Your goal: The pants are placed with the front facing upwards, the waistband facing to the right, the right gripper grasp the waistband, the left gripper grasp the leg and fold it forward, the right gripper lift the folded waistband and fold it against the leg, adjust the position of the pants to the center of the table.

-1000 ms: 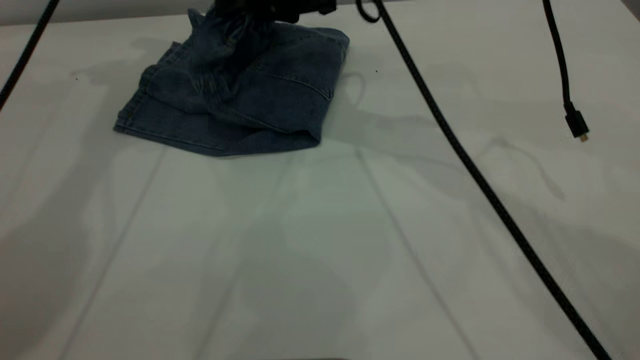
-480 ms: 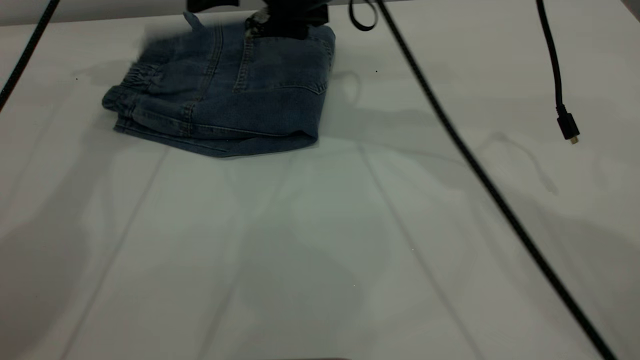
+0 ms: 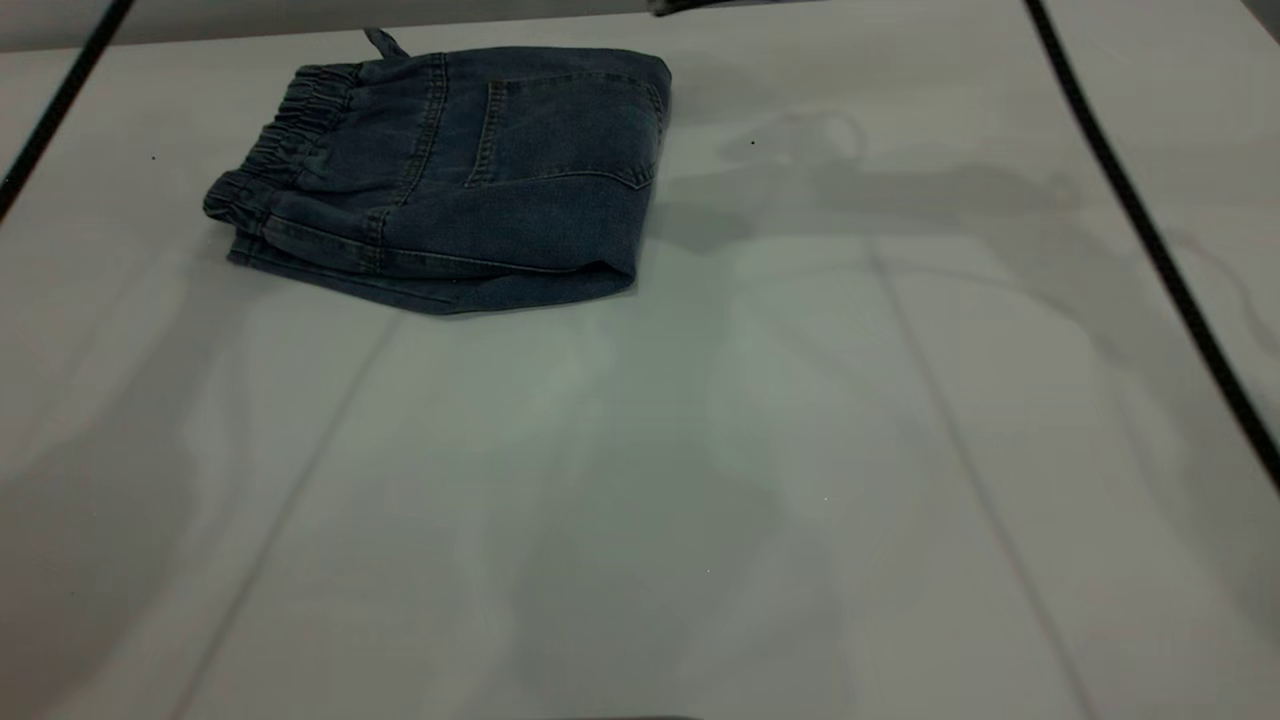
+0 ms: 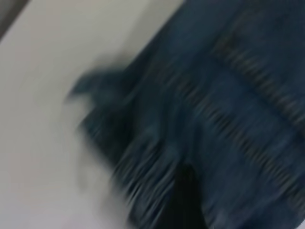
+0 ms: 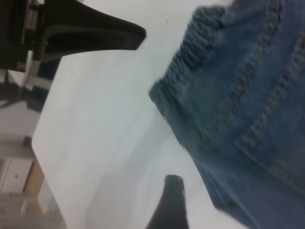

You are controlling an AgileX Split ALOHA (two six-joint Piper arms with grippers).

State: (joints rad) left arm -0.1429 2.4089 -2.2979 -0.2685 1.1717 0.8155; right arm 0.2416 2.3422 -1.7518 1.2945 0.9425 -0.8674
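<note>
The pants lie folded into a compact blue denim bundle at the far left of the white table. Their rear patch pocket faces up, and the puckered waistband lies on top at the bundle's left end, over the leg hems. Neither gripper shows in the exterior view. In the right wrist view my right gripper hangs open above the table next to the waistband, holding nothing. The left wrist view is filled with blurred denim; my left gripper is only a dark smear there.
A thick black cable runs diagonally over the table's right side. Another cable crosses the far left corner. The table's edge is well away from the waistband in the right wrist view.
The right gripper carried the waistband over the legs, laid it flat and let go, then lifted out of the exterior view. The hanging cables swung to the right.
</note>
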